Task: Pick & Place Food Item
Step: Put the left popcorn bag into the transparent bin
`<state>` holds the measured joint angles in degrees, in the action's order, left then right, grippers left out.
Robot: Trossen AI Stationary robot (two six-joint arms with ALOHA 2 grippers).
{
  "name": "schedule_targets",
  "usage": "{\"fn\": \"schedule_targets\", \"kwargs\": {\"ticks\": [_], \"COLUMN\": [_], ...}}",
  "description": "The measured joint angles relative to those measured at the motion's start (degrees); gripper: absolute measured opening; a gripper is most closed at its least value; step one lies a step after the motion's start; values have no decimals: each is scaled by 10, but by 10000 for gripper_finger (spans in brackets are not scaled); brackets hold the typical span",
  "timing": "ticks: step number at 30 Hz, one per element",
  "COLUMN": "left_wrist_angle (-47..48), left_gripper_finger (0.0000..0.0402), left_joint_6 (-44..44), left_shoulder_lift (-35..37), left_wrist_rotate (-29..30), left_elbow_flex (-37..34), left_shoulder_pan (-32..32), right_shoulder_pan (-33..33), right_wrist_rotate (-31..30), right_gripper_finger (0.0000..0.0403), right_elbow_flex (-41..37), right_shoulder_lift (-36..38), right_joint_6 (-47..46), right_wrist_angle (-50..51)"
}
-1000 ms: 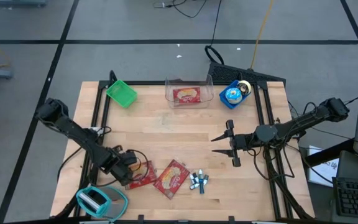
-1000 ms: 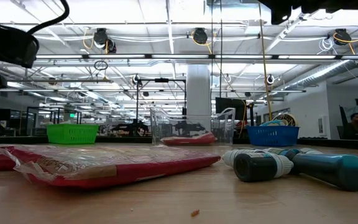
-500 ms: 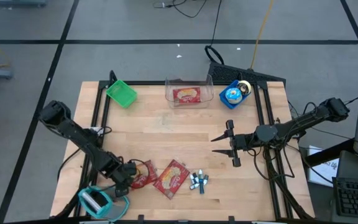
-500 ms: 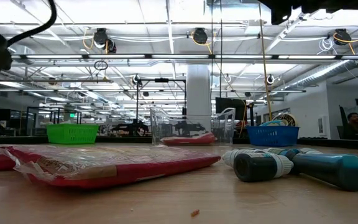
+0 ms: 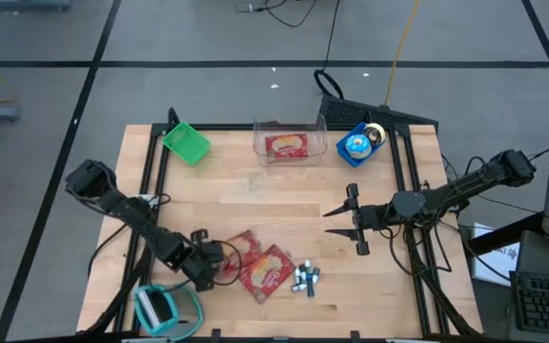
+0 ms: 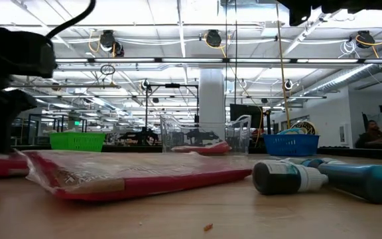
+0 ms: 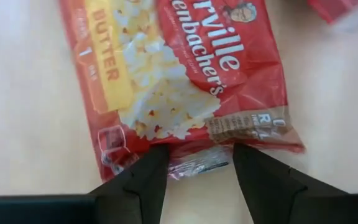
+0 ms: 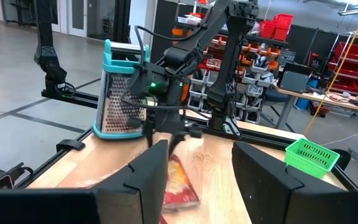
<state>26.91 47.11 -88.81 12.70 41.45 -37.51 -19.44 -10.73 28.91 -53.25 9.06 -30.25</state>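
Observation:
Two red popcorn packets lie flat on the wooden table near its front edge: one to the left, the other right beside it. My left gripper points steeply down over the left packet's near end, open. In the left wrist view its fingers stand on either side of that packet's clear sealed end. My right gripper hangs open and level above the table's right half, with nothing between its fingers. My left gripper comes from above, slanting down. One finger stands on each side of the packet's clear sealed end. The packet lies flat on the table. Whether the fingertips touch it, I cannot tell.
Several small teal bottles lie right of the packets. A teal grater stands at the front left corner. Along the far edge stand a green basket, a clear bin with a red packet, and a blue basket.
My left gripper has gone down and toward the table's right edge, rolling as it went, and now stands over the left packet's near end. That packet has slid a little toward the other packet. The gripper stays open.

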Motion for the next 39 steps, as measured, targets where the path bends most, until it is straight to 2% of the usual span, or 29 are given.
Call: {"fn": "schedule_targets", "kwargs": {"ticks": [5,11,14,20,27,33,39], "left_wrist_angle": [50,203,235,226,225,214,87], "left_gripper_finger": [186,186,186,186,186,186,186], "left_joint_6": [-40,45,63,58,30,113,188], "left_shoulder_lift": [0,0,3,51,159,230,243], "left_wrist_rotate": [67,100,114,144,160,155,123], "left_elbow_flex": [0,0,0,-1,-28,-104,-169], "left_shoulder_pan": [29,68,77,74,65,76,102], "right_shoulder_pan": [0,0,0,0,0,0,0], "right_wrist_rotate": [0,0,0,0,0,0,-1], "right_gripper_finger": [166,166,166,166,166,166,166], "right_elbow_flex": [0,0,0,0,0,0,0], "right_shoulder_lift": [0,0,0,0,0,0,0], "right_joint_6": [0,0,1,6,6,7,9], "right_wrist_angle": [0,0,1,4,5,5,5]}}
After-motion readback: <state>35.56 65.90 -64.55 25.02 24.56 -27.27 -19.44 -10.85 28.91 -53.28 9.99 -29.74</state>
